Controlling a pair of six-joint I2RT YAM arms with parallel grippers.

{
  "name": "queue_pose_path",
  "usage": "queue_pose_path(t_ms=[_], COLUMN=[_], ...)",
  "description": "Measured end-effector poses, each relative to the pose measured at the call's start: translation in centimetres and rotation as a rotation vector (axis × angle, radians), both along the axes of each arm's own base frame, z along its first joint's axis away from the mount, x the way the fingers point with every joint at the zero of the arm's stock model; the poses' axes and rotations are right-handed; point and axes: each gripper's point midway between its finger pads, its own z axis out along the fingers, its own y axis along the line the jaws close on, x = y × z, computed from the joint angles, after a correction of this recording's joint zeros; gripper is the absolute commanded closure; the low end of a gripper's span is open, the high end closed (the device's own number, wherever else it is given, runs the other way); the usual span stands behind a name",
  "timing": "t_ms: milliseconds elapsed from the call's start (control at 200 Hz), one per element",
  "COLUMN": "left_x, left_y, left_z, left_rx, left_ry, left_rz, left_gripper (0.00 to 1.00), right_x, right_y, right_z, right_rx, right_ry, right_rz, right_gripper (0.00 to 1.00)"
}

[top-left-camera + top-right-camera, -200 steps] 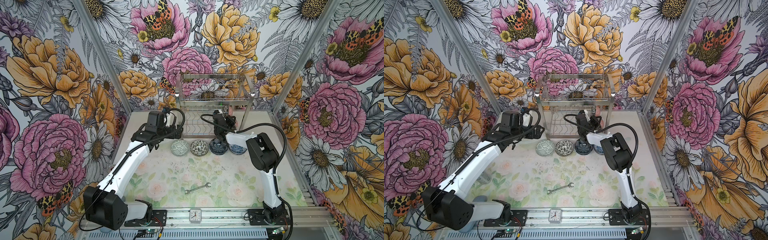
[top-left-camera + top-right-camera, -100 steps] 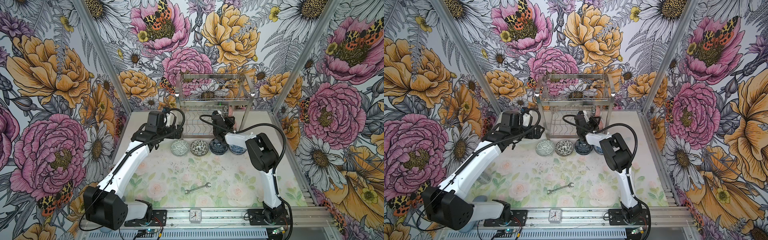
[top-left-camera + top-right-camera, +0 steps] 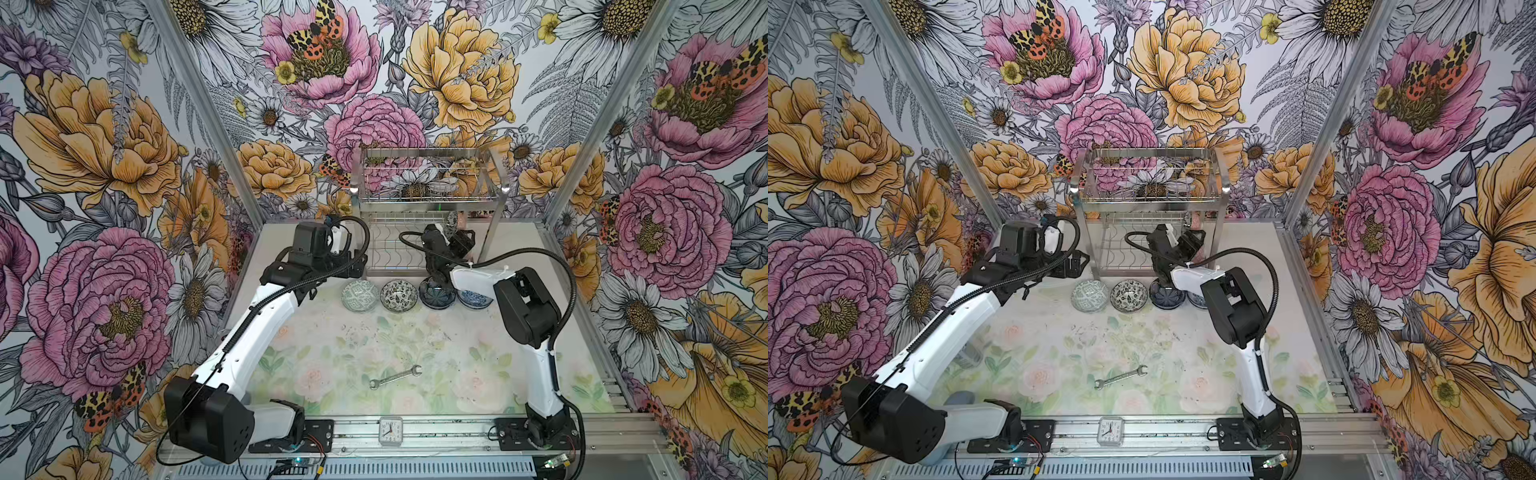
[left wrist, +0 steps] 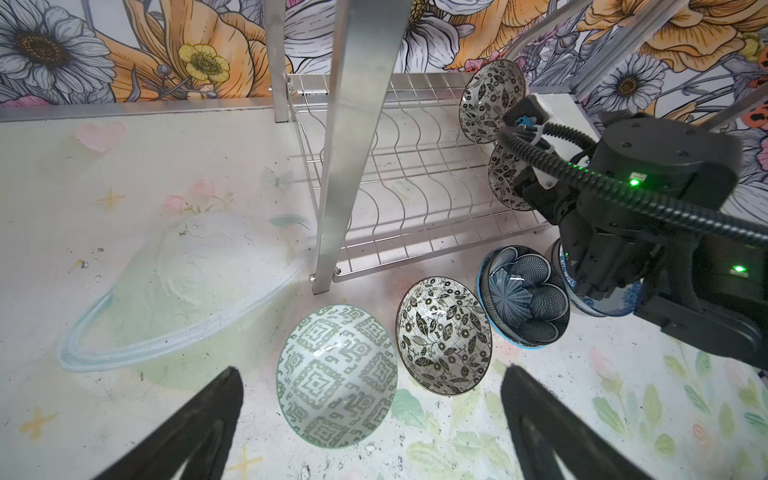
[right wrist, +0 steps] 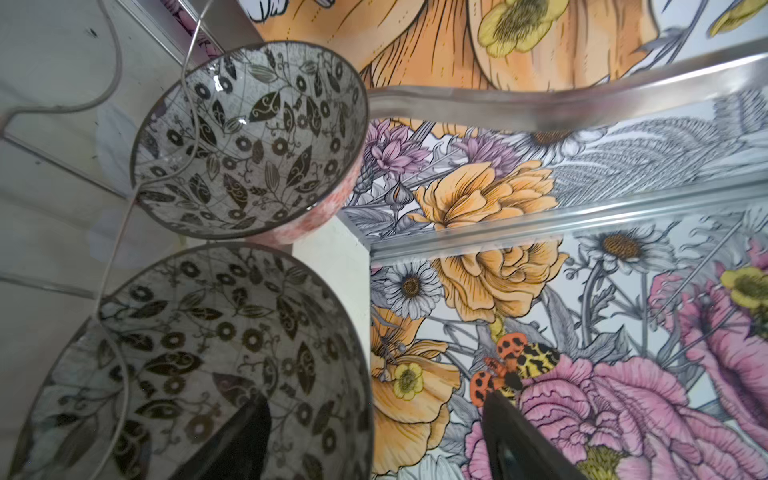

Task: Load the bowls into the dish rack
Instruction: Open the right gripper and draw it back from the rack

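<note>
Probably a robotics lab test cell: floral printed panels (image 3: 104, 166) enclose the tabletop (image 3: 324, 357) on left, far and right between aluminium posts (image 3: 598, 124), and the left arm (image 3: 266, 328) and right arm (image 3: 540, 374) are bolted to a near rail (image 3: 449, 432).

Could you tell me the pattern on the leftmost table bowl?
The bowl: green geometric on white; left wrist view.

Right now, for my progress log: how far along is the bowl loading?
Done: two black-and-white bowls stand on edge in the dish rack's lower shelf: far racked bowl, near racked bowl. In hand: nothing; the right gripper is open around the near racked bowl's rim, the left gripper open near the green bowl. Left on the table: green bowl, floral bowl, dark blue bowl, blue-white bowl.
</note>
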Motion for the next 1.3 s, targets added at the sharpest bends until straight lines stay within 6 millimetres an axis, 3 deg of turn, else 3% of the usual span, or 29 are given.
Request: queue_pose_path(t_ms=[120,305,590,701,836,1021,1151,1301], left_x=[-0.4,-1.0,-1.2,-1.6,-1.9,-1.2,-0.8,-1.2], left_y=[-0.1,0.0,-0.5,-1.6,-2.8,-3.5,-3.9,-4.9], left_z=[0.9,2.2,2.2,1.9,1.5,-0.7,-2.1,-2.2], left_rx=[-0.013,-0.027,-0.026,-0.018,-0.009,0.022,0.039,0.045], left_ry=[-0.021,-0.053,-0.054,-0.049,-0.042,0.009,0.044,0.047], left_rz=[-0.009,-0.014,-0.029,-0.053,-0.08,-0.083,-0.087,-0.089], left_gripper=[0.01,0.01,0.01,0.01,0.01,0.01,0.01,0.01], right_x=[-1.3,-4.6,-11.7,-14.3,-16.7,-17.8,-17.0,-16.1], right_y=[0.4,3.4,7.4,7.5,7.2,7.1,5.6,3.8], right_z=[2.2,4.6,3.1,2.9,4.0,5.7,6.3,6.3], right_rx=[0.032,0.119,0.347,0.475,0.644,0.813,0.922,0.99], right_ry=[-0.031,-0.061,-0.005,0.027,0.026,0.013,0.003,-0.008], right_rz=[0.012,0.101,0.238,0.277,0.313,0.345,0.322,0.278], right_gripper=[0.0,0.0,0.0,0.0,0.0,0.0,0.01,0.0])
